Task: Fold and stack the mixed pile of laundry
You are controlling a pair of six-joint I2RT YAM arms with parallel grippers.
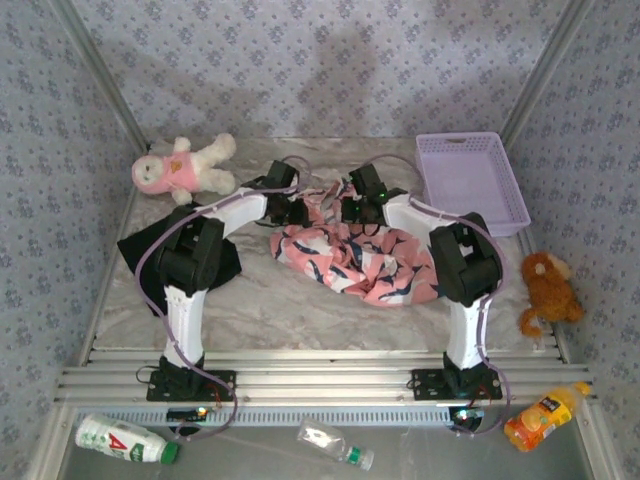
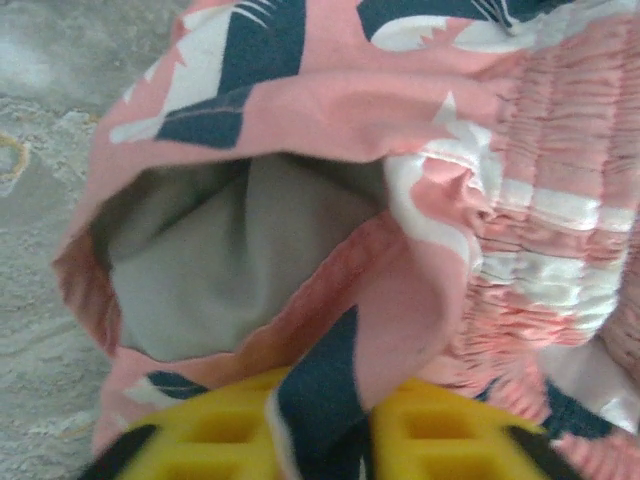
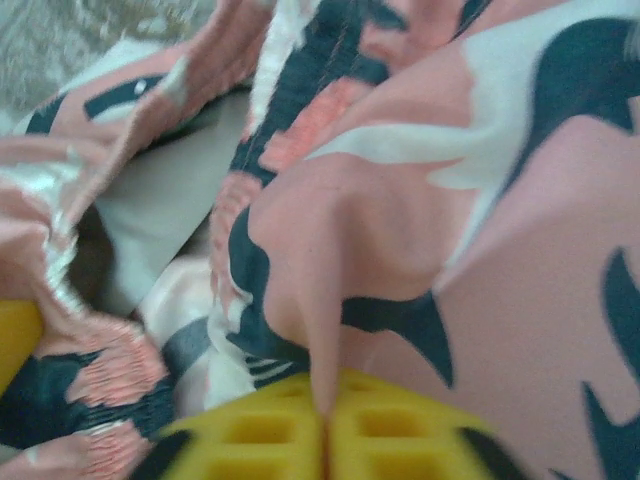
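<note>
As the left gripper [image 2: 322, 440] clamps a fold of the pink garment [image 2: 400, 200] and the right gripper [image 3: 325, 430] nips another fold beside it, that garment lies crumpled in the middle of the bench [image 1: 300, 310]. The black T-shirt [image 1: 140, 255] lies apart at the left, rumpled, partly under the left arm [image 1: 190, 260]. By my reckoning nothing is folded or stacked yet; the whole job remains.

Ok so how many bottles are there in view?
3: a white bottle with a green cap at the near left, a clear bottle near the middle, an orange juice bottle at the near right. More may be hidden.
</note>
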